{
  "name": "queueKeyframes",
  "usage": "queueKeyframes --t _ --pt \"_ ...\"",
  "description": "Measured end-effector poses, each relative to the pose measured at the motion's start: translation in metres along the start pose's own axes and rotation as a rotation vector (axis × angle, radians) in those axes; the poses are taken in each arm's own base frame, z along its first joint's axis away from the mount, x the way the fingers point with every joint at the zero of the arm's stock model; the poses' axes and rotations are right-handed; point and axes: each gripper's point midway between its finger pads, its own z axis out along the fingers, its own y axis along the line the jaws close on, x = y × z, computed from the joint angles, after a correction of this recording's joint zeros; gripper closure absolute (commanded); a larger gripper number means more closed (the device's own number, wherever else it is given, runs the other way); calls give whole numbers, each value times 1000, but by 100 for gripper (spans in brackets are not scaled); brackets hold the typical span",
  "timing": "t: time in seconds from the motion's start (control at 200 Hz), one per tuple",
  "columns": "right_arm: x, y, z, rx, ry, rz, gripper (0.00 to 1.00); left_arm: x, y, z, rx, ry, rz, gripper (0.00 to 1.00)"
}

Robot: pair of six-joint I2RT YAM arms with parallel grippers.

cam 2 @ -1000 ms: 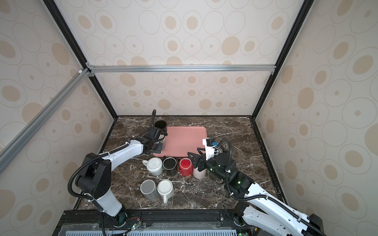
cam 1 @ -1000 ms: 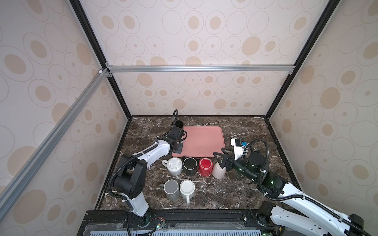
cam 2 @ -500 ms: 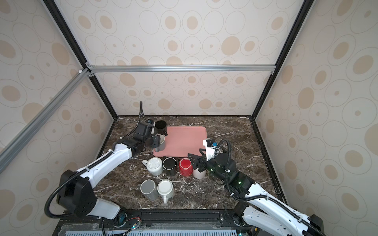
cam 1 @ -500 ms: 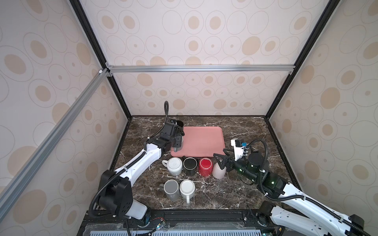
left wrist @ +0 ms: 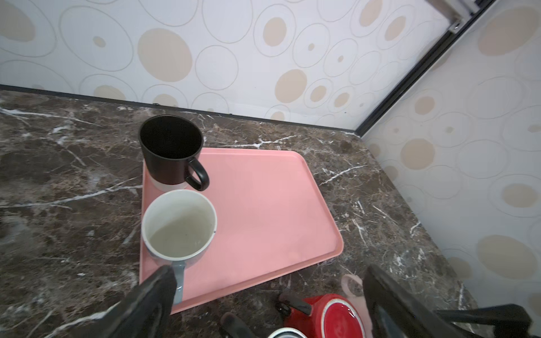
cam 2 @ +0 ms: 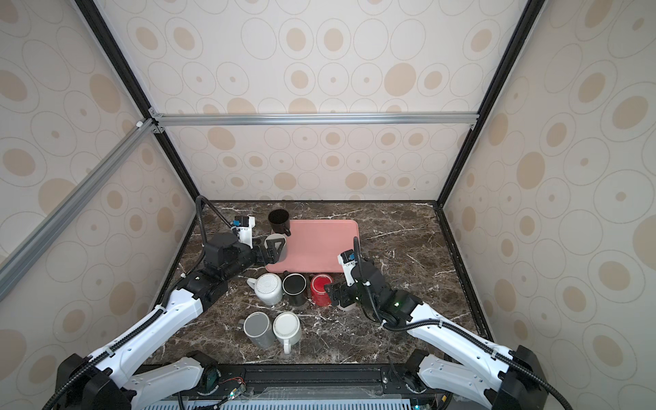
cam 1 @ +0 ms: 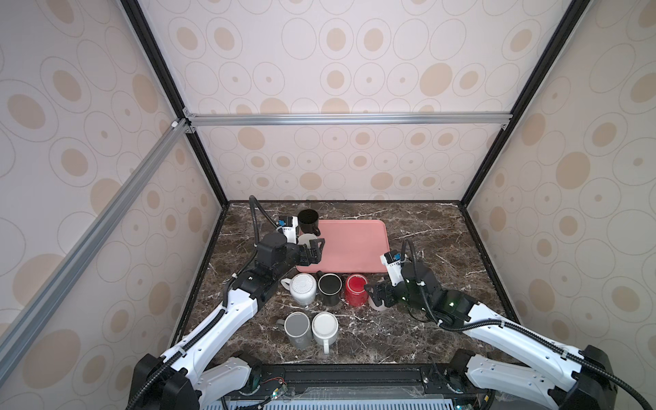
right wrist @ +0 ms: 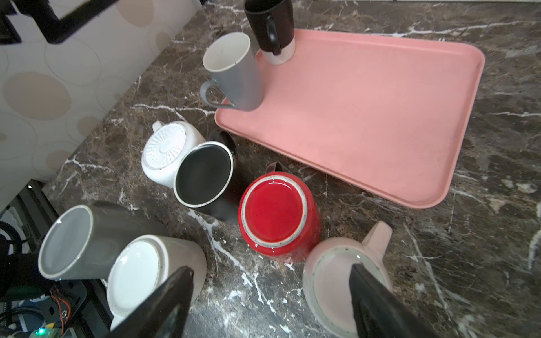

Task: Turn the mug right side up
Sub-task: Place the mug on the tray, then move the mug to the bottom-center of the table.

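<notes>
A grey mug (left wrist: 180, 225) stands upright on the pink tray (left wrist: 263, 204), beside an upright black mug (left wrist: 171, 149). My left gripper (left wrist: 269, 270) is open and empty, just in front of the grey mug's handle; in a top view it (cam 1: 314, 253) hangs over the tray's near left corner. A pink mug (right wrist: 336, 281) stands upside down on the marble right of the upside-down red mug (right wrist: 275, 210). My right gripper (right wrist: 272, 272) is open above it, one finger over its base and nothing held.
Upside-down mugs stand in front of the tray: white (right wrist: 167, 146) and black (right wrist: 205, 175) in the row with the red one, then grey (right wrist: 67, 240) and off-white (right wrist: 134, 275) nearer the front edge. Enclosure walls surround the marble table (cam 1: 426, 269).
My left gripper has opened, let go of the grey mug and drawn back toward the front; the mug stays upright on the tray. My right gripper has opened wider over the pink mug.
</notes>
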Motion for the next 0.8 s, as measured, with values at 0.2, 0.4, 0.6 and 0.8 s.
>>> queueKeyframes --t 0.2,0.4,0.6,0.8 --pt "-6 -3 6 47 47 -21 13 -11 -18 -17 102 -69 -27 1" --pt "-4 -22 22 81 115 26 12 -3 -21 -18 140 -67 -48 1" --pt "3 -25 37 69 188 50 12 19 -16 -16 146 -21 -72 0" --pt "10 -31 44 55 234 81 12 21 -16 -19 155 -26 -71 1"
